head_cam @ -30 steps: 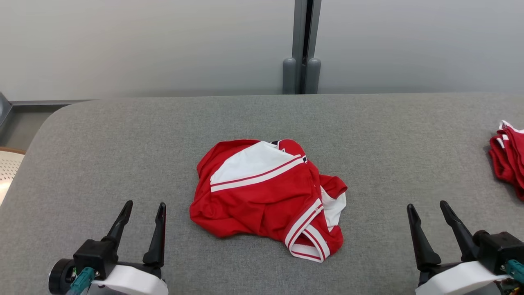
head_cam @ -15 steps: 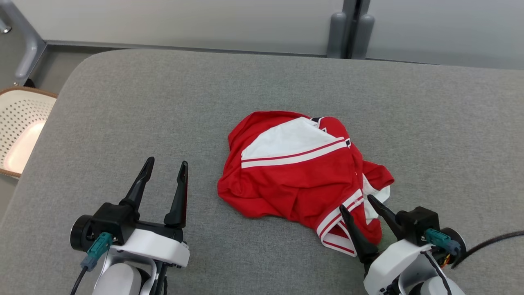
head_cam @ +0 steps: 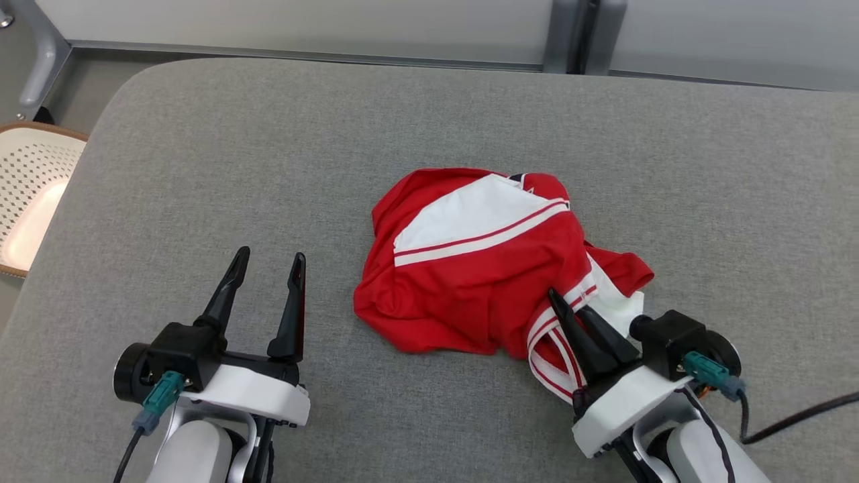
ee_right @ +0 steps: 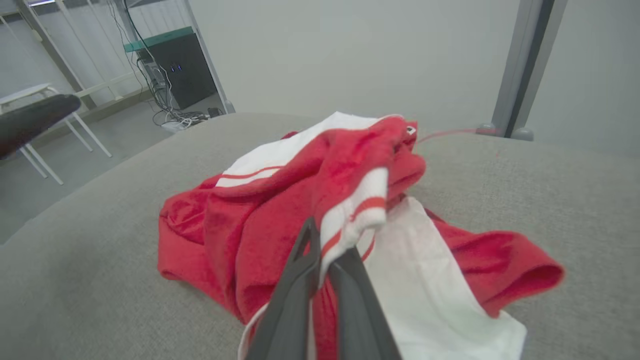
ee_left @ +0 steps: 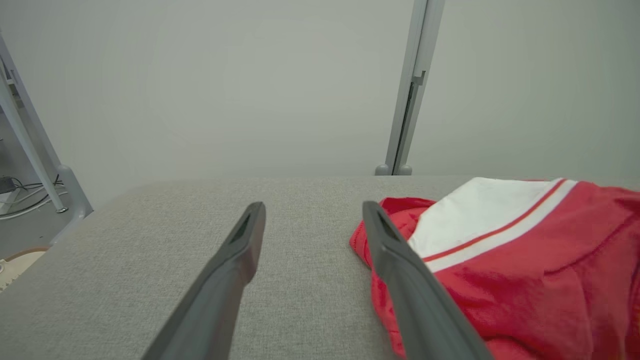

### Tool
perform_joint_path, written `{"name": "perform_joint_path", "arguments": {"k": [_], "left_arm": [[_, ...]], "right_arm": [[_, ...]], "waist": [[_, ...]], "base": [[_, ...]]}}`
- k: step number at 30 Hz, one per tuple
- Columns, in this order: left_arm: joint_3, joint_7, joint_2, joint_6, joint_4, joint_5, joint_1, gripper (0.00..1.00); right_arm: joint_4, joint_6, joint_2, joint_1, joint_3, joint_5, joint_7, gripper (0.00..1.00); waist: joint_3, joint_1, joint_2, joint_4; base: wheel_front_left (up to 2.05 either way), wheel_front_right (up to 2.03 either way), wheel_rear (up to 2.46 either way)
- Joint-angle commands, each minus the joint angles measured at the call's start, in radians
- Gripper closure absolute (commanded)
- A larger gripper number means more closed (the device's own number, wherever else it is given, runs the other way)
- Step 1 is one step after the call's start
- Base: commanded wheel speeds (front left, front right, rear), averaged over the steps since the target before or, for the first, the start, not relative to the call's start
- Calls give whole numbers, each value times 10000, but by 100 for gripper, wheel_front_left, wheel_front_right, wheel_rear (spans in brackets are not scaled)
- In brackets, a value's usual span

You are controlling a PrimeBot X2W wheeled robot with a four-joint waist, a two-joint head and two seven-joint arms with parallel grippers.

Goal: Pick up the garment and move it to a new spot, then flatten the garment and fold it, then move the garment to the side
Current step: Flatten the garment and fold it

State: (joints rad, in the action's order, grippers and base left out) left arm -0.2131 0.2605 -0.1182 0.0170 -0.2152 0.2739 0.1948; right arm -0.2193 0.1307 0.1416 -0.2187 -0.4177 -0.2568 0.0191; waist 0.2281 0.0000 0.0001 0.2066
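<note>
Item: garment (head_cam: 470, 268), red with white panels and striped trim. We find it crumpled in a heap near the middle of the grey cloth-covered table (head_cam: 268, 147).

Item: right gripper (head_cam: 567, 303), at the heap's near right edge. We see its fingers brought together on a red-and-white striped band of the garment, and the band stands up between them in the right wrist view.

Item: left gripper (head_cam: 271, 253), fingers apart and holding nothing. We place it over bare table to the left of the garment, near it but not touching.

Item: white perforated basket (head_cam: 30, 194), past the table's left edge.

Item: grey post (head_cam: 570, 33), beyond the table's far edge, against a pale wall (head_cam: 268, 20).
</note>
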Motion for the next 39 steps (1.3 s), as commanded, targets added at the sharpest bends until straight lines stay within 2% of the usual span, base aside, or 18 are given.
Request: {"name": "perform_joint_path", "arguments": {"k": [1,7,10,11,14,18,19,20,21,22,25,28,33,39], "left_arm": [[66,46,-66,42,28,-71,200,0],[147,50,-90,62,96,-164,155,0],[148,50,-66,84,110,-203,153,0],[148,50,-66,84,110,-203,153,0],[184,49,-41,87,141,-195,137,0],[225,50,-40,117,148,-210,166,0],[239,50,-41,122,156,-216,190,0],[253,50,-39,130,149,-222,211,0],[259,50,-35,133,144,-235,219,0],[275,50,-39,139,136,-249,222,0],[304,51,-61,157,111,-266,219,0],[340,51,-92,153,99,-311,175,0],[389,51,-122,149,85,-341,62,0],[408,51,-100,130,48,-367,-95,0]], "right_arm": [[334,0,16,-120,96,12,190,100],[1280,-2,36,432,1491,177,344,100],[1317,-2,-28,1002,2606,216,208,100],[1317,-2,-28,1002,2606,216,208,100],[1079,0,-206,1608,3427,130,81,100],[193,-2,-361,2208,3773,-161,-93,100],[-123,-2,-436,2278,3791,-342,-162,96],[-506,-2,-420,2344,3718,-278,-299,65],[-778,-6,-478,2322,3677,-525,-260,57],[-1045,-9,-496,2292,3613,-519,-191,0],[-1280,-13,-528,2016,3567,-669,220,0],[-930,-10,-433,1658,3648,-646,701,0],[330,-2,-155,1370,3709,-480,1079,0],[2007,-2,155,1451,3816,148,625,0]], "waist": [[-48,0,-1,-189],[-129,0,-1,-548],[-130,0,-1,-638],[-130,0,-1,-638],[-82,0,-1,-729],[38,0,-1,-838],[71,0,-1,-864],[84,0,-1,-882],[90,0,-1,-901],[101,0,-1,-919],[97,0,-1,-971],[40,0,-1,-1030],[-100,0,-1,-1097],[-413,0,-1,-1125]], "base": [[0,0,0],[0,0,0],[0,0,0],[0,0,0],[0,0,0],[0,0,0],[0,0,0],[0,0,0],[0,0,0],[0,0,0],[0,0,0],[0,0,0],[0,0,0],[0,0,0]]}}
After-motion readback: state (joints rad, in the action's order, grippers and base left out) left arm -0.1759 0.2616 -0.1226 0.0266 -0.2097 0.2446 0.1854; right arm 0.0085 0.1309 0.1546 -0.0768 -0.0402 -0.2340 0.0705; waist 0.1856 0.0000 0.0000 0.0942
